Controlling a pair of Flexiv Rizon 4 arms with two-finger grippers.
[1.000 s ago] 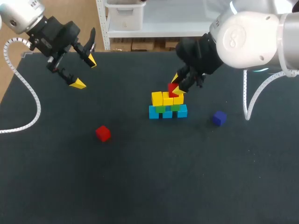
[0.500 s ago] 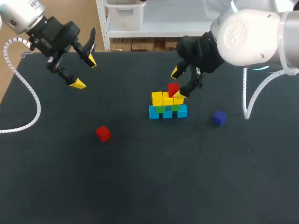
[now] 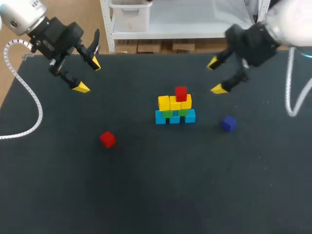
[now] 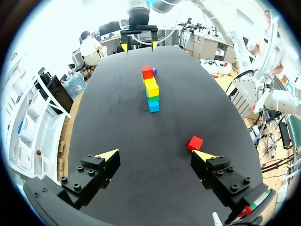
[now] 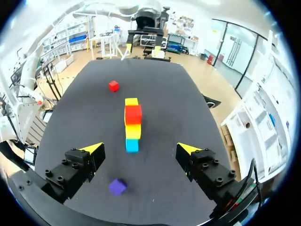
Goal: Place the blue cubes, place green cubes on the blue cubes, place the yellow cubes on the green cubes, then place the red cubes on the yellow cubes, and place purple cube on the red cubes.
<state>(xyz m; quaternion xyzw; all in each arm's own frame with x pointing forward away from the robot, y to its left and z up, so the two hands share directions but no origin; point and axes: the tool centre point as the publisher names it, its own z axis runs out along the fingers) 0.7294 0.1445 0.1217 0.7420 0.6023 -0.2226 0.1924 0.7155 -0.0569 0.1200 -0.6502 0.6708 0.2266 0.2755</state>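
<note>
In the middle of the black flat surface (image 3: 146,195), a small tower of toy blocks. At the bottom, three small light blue cubes (image 3: 174,119) side by side in a row. On top of those, two small green cubes (image 3: 167,114), each sitting over a gap between two blue ones. Next up, three small yellow cubes (image 3: 175,103) in a row, touching each other. On the very top, one small red cube (image 3: 181,93), resting over the middle and right yellow ones. Lying alone on the surface, well apart from the tower, off to the left and nearer the front: a second small red cube (image 3: 107,139). Lying alone near the tower on the right, not touching it: a small dark purple cube (image 3: 228,123). Left jaws wide apart, holding nothing, up over the far left corner of the surface, well away from the tower. Right jaws wide apart too, holding nothing, up over the far right part of the surface, apart from the tower and from the purple cube. Seen from the right wrist: purple cube closest, tower farther ahead, loose red cube beyond that.
</note>
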